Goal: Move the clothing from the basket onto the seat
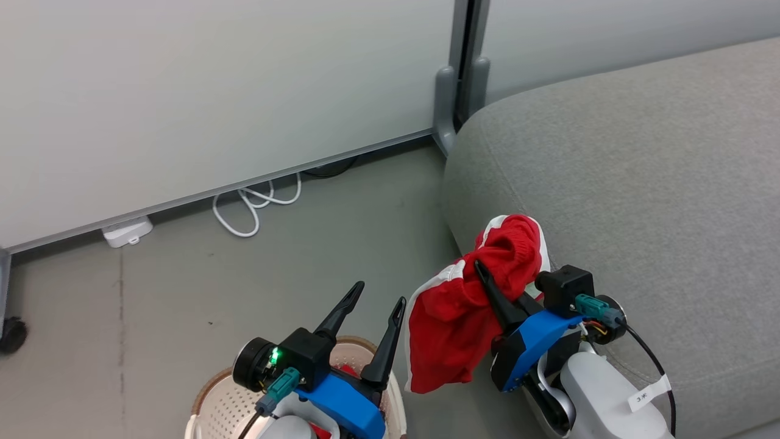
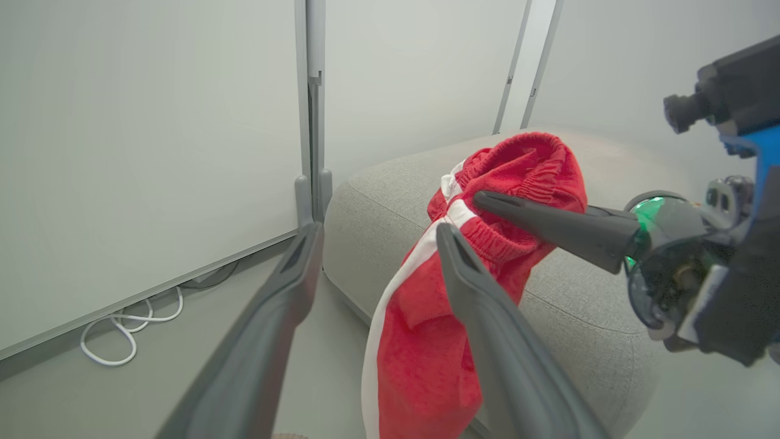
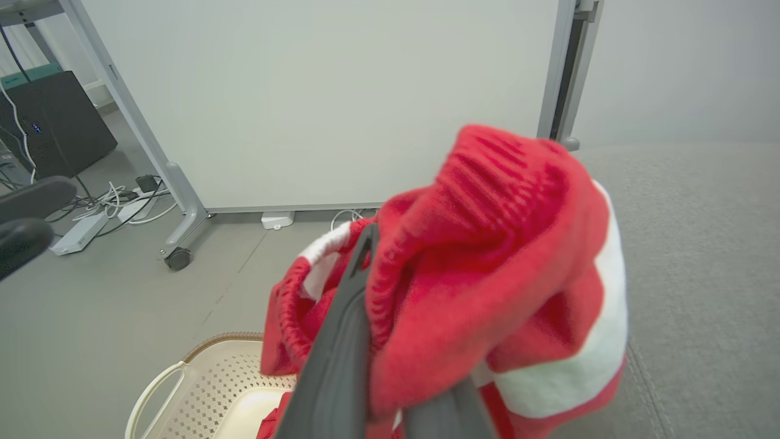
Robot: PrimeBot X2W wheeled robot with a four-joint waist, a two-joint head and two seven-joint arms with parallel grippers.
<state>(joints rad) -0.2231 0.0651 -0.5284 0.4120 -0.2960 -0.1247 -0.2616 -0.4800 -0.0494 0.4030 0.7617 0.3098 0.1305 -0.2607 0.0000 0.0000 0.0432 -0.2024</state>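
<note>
A red garment with white panels [image 1: 454,317] hangs in the air from my right gripper [image 1: 487,277], which is shut on its gathered waistband at the front edge of the grey seat [image 1: 640,183]. The left wrist view has the same garment [image 2: 463,286] draped beside the seat's corner [image 2: 390,195]. Fabric [image 3: 487,274] is bunched over my right fingers [image 3: 341,341]. My left gripper [image 1: 378,305] stands open above the cream basket [image 1: 219,402], nothing between its fingers. A bit of red cloth [image 3: 271,421] lies inside the basket [image 3: 201,390].
A pale partition wall [image 1: 213,91] with a grey post [image 1: 460,73] stands behind. White cable loops [image 1: 256,204] and a power strip [image 1: 127,231] lie on the floor along its base. A caster [image 1: 12,335] sits at the far left.
</note>
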